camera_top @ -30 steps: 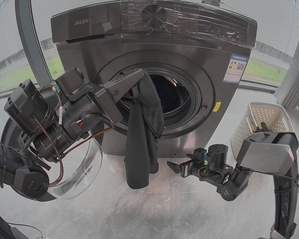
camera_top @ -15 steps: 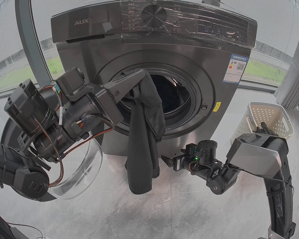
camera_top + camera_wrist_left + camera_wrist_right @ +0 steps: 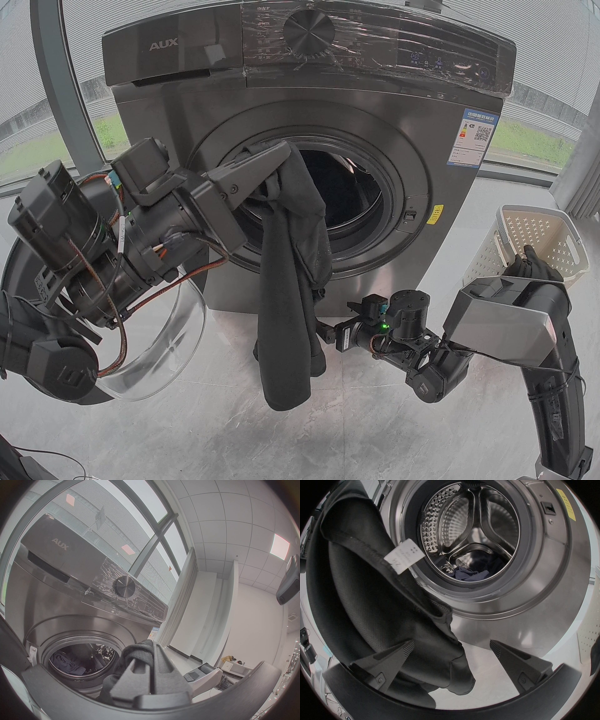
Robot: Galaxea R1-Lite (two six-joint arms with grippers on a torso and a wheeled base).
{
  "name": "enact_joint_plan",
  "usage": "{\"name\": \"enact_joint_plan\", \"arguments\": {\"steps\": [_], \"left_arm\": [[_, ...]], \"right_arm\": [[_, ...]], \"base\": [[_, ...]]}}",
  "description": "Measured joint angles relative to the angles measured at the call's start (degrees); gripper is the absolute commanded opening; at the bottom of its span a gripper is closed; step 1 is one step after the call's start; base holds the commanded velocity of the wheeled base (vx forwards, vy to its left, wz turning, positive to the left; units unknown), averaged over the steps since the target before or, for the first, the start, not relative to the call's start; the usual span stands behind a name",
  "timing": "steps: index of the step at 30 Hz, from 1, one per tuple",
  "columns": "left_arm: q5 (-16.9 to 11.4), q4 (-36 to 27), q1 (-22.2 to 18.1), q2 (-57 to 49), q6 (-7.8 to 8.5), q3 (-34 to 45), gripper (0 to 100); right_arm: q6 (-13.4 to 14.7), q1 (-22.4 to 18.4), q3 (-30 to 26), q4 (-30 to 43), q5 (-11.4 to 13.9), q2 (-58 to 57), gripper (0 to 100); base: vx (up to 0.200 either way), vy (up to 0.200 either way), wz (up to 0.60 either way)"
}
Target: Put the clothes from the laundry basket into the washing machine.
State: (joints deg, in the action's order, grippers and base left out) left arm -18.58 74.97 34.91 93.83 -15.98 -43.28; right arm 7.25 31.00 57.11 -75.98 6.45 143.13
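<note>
A long black garment (image 3: 284,300) hangs from my left gripper (image 3: 278,156), which is shut on its top end in front of the washing machine's open port (image 3: 350,187). The same cloth (image 3: 134,650) bunches around the left gripper (image 3: 153,658) in the left wrist view. My right gripper (image 3: 322,330) is low, at the garment's lower part, with its jaws open. In the right wrist view the garment (image 3: 378,605) hangs behind one finger (image 3: 393,658) of the right gripper (image 3: 450,647). A dark blue cloth (image 3: 468,572) lies inside the drum.
The white laundry basket (image 3: 544,234) stands on the floor at the right of the machine, with a dark item (image 3: 531,262) at its near rim. The machine's glass door (image 3: 165,350) hangs open at the lower left. Pale tiled floor (image 3: 350,431) lies in front.
My right gripper has moved left along the floor level until it reaches the hanging garment. The garment's lower end now hangs a little lower. The left arm has barely moved.
</note>
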Motion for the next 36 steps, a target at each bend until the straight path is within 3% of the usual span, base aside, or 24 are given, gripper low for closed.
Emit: {"name": "enact_joint_plan", "arguments": {"steps": [9, 15, 25, 36], "left_arm": [[0.1, 0.1, 0.1, -0.1, 0.0, 0.3, 0], [0.1, 0.0, 0.0, -0.7, 0.02, 0.8, 0], [0.3, 0.0, -0.1, -1.2, 0.06, 1.1, 0], [0.2, 0.0, -0.4, -1.4, 0.11, 1.1, 0]], "right_arm": [[0.3, 0.9, 1.4, -0.9, 0.9, 0.3, 100], [0.7, 1.5, 3.1, -2.7, 3.8, 0.8, 100], [0.9, 0.7, 6.4, -3.1, 3.8, 2.9, 100], [0.7, -1.8, 3.9, -6.5, 4.5, 2.9, 100]], "base": [[0.0, 0.0, 0.0], [0.0, 0.0, 0.0], [0.0, 0.0, 0.0], [0.0, 0.0, 0.0]]}}
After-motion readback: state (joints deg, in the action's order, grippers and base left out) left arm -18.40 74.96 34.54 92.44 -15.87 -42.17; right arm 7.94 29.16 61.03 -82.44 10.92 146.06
